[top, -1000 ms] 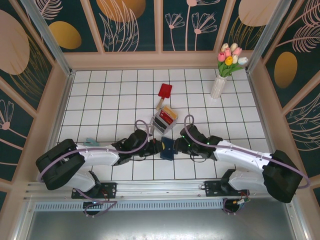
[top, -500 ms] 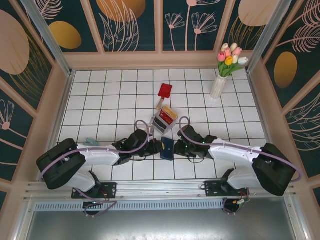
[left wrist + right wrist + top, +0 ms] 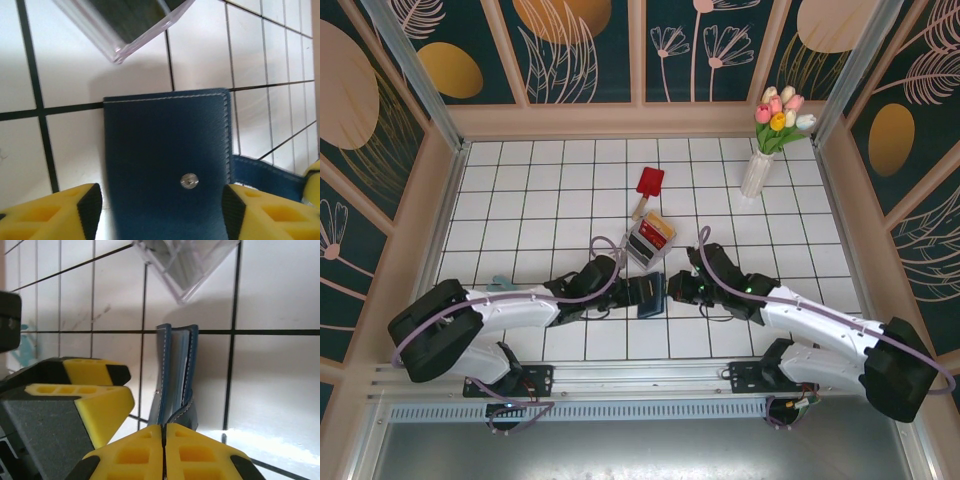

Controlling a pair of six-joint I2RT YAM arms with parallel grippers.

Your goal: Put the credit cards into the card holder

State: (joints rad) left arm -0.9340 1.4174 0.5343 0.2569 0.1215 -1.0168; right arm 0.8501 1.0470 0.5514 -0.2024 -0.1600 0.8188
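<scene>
Wallet: stands folded on its edge on the white tiles, low centre of the top view, between both grippers. Left gripper: gapes wide, with yellow fingers close beside either edge of the wallet's navy face, bottom of the left wrist view. Right gripper: presses shut, tips right at the wallet's snap tab; cannot tell whether pinching it. Cards: sit red and yellow-orange inside the clear box, just above the wallet, mid-frame.
</scene>
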